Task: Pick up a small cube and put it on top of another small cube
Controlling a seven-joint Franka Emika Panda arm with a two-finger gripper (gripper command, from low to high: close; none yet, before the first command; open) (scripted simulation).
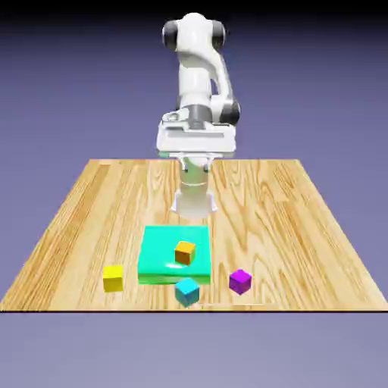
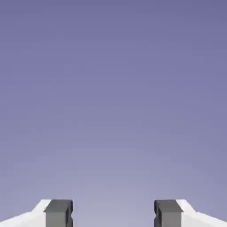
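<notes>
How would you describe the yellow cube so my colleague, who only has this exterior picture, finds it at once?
Find the flat green slab near the front of the wooden table. Just off its front corner, toward the exterior view's left, the yellow cube sits alone on bare wood. It is the only bright yellow one; the others are orange, teal and purple.

Slab (image 1: 163, 254) mid-table (image 1: 303, 212), one cube (image 1: 184, 252) on it. Second cube (image 1: 113, 278) off slab's exterior-view left; third (image 1: 187, 292) before slab's near edge; fourth (image 1: 240, 281) to right. My gripper (image 1: 194, 203) behind slab.
</notes>
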